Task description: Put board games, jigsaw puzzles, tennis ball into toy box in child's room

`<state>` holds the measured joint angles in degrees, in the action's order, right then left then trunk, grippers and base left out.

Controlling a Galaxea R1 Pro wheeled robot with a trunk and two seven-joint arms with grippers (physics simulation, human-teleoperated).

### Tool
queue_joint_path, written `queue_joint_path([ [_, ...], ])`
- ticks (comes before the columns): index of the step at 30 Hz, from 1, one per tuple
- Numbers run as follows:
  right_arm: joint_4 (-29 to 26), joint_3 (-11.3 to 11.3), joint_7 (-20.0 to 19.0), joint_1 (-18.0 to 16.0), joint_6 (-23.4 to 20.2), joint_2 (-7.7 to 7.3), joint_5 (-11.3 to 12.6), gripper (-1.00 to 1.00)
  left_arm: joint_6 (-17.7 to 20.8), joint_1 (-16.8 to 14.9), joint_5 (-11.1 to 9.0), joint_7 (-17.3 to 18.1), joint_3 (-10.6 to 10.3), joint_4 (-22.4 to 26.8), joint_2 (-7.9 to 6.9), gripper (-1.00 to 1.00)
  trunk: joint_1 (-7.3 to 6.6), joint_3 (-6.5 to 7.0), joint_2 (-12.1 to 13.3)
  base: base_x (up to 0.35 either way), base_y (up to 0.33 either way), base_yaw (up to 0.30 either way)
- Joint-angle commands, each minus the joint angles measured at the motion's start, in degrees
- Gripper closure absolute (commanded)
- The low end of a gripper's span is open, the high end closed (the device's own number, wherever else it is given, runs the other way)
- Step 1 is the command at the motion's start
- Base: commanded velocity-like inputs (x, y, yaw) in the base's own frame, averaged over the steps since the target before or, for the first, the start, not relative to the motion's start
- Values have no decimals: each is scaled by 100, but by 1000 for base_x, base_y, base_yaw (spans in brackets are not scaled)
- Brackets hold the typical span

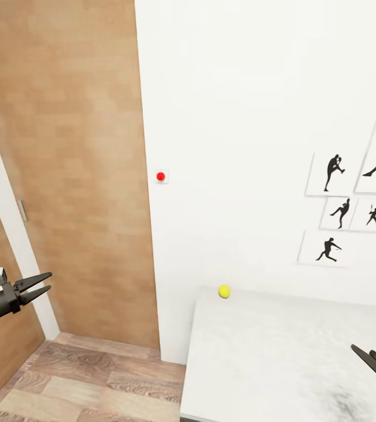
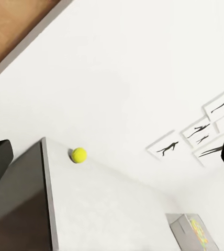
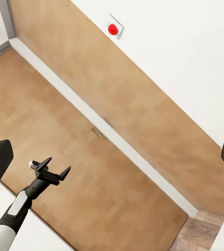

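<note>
Tennis ball [image 1: 224,291] is seen at the table's [image 1: 270,363] back corner, round, without long axis; left gripper [image 1: 40,285] is spread apart, empty; right gripper [image 1: 368,355] widely parted, empty.

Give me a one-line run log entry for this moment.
small yellow-green tennis ball on light grey table corner by wall | left gripper open, empty | right gripper open, empty
</note>
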<state>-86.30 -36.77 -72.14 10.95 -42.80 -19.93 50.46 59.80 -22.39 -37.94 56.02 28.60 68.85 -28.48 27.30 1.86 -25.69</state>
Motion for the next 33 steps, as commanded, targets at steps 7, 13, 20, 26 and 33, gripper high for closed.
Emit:
queue_joint_path([
  [7,-1,3,10,4,-46,-2,34,-100,20,-3,15,26,5,-3,0,-100,2,-58,-3,0,12,0],
  [13,-3,10,89,-1,-45,-2,34,-100,20,-3,15,24,5,-3,0,-100,2,-107,-3,17,45,0],
  [20,-28,25,305,-3,-44,4,34,-100,20,-3,15,15,6,-6,0,-100,2,-123,-3,13,17,0],
  [26,-46,50,421,-4,-42,6,34,-100,20,-4,15,14,0,-8,0,-100,2,-125,-3,2,3,0],
  [33,-97,128,1072,-56,-44,106,25,-100,20,-13,15,3,-4,-15,3,-100,2,-125,-3,0,0,0],
])
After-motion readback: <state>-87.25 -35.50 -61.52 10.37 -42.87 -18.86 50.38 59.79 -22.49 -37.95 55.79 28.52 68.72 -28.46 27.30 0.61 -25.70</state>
